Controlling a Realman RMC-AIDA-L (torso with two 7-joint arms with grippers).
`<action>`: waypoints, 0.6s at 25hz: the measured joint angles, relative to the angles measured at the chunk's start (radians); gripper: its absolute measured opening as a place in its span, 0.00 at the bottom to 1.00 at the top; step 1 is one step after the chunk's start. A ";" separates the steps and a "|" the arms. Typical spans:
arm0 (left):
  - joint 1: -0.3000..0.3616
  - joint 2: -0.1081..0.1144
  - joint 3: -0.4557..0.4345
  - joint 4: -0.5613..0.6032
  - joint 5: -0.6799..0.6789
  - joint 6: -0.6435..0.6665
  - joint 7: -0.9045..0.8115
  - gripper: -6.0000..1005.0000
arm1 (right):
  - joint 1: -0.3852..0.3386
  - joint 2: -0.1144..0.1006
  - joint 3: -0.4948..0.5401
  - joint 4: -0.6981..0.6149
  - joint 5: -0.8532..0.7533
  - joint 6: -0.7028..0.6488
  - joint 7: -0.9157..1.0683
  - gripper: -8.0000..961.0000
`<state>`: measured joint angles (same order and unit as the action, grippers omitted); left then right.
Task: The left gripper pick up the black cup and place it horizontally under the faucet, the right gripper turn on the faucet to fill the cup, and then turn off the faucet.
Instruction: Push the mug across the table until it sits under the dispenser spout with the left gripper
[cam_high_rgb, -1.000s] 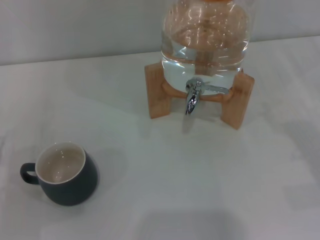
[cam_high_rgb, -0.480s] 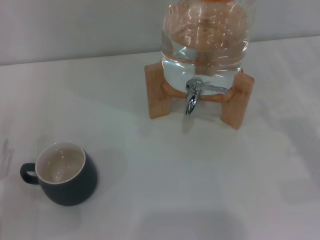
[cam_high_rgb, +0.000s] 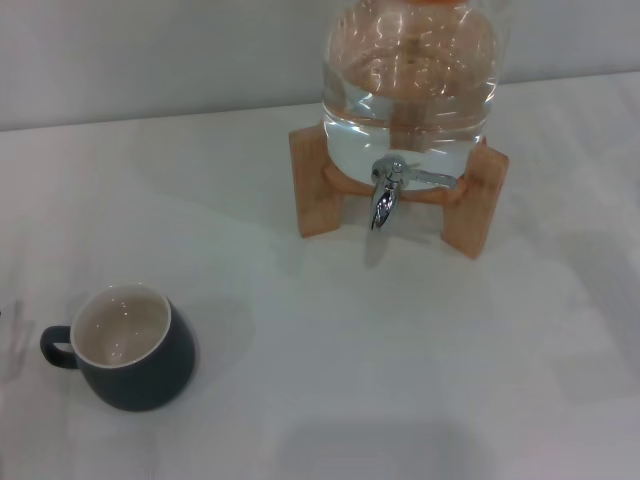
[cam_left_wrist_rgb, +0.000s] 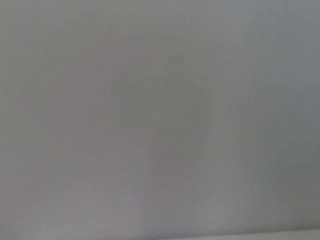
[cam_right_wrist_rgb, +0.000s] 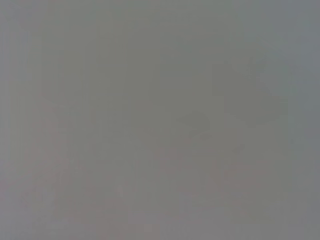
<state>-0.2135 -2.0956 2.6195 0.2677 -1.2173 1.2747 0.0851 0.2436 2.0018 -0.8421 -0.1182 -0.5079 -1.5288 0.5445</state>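
While upright, mouth up, black cup (cam_high_rgb: 130, 350) points its handle leftward.

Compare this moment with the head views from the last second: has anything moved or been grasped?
Nothing has visibly moved. The black cup stands upright on the white table, ungrasped, handle toward the robot's left. The faucet on the water jug and wooden stand is unchanged. Neither gripper is in view.

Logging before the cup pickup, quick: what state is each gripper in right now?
Left gripper: not in view; holds nothing, black cup sits alone on the table.
Right gripper: not in view; faucet untouched.
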 joint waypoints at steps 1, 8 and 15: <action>0.002 0.000 0.000 0.000 0.000 0.000 0.000 0.88 | 0.001 0.000 0.000 0.000 -0.003 0.002 0.000 0.90; 0.005 0.000 0.021 0.001 0.001 -0.007 0.002 0.88 | 0.006 -0.003 0.000 -0.001 -0.009 0.014 0.000 0.90; 0.002 -0.001 0.049 0.001 0.000 -0.009 0.022 0.88 | 0.006 -0.010 -0.001 -0.002 -0.018 0.017 0.000 0.90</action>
<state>-0.2115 -2.0967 2.6680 0.2692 -1.2170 1.2652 0.1073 0.2492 1.9918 -0.8434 -0.1197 -0.5255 -1.5117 0.5445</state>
